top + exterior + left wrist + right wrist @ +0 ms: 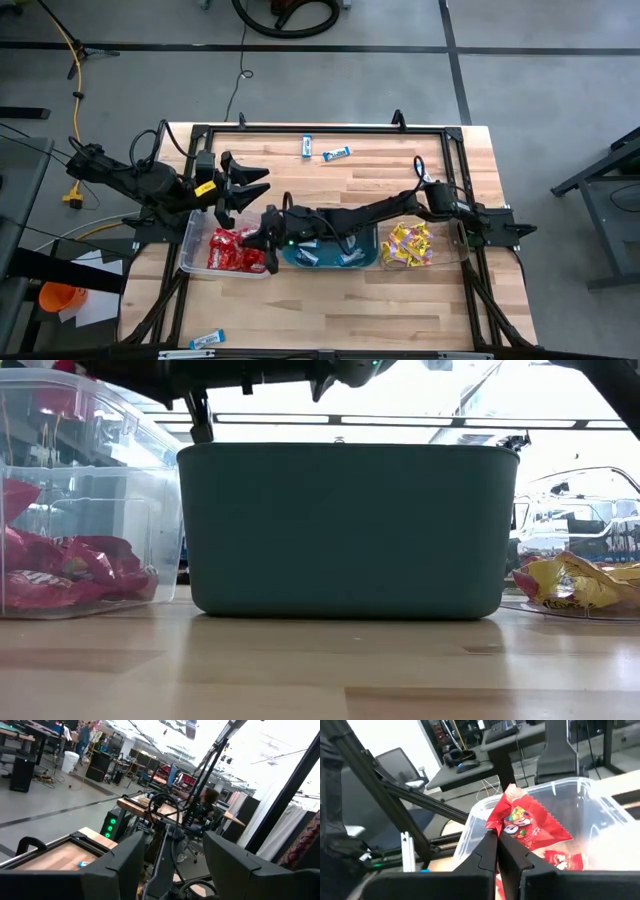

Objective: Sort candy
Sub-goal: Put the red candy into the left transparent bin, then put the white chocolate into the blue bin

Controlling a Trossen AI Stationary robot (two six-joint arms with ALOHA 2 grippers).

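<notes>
My right gripper (497,839) has its jaws clenched on a red candy packet (527,822) over the clear bin (580,795); left gripper (245,188) hangs released nearby.

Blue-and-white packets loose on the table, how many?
4: two near the far edge, one by the right arm, one at the near edge. More lie in the teal tub; some may be hidden.

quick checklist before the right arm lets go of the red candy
1. Right gripper jaws shut on red packet: ok.
2. Packet over the clear bin that holds the red candy: ok in the right wrist view.
3. Left gripper open, empty, hanging off the bin's far side: ok.
4. Teal tub and yellow candy away from the drop: ok.
5. Height above the pile: well above it.
</notes>
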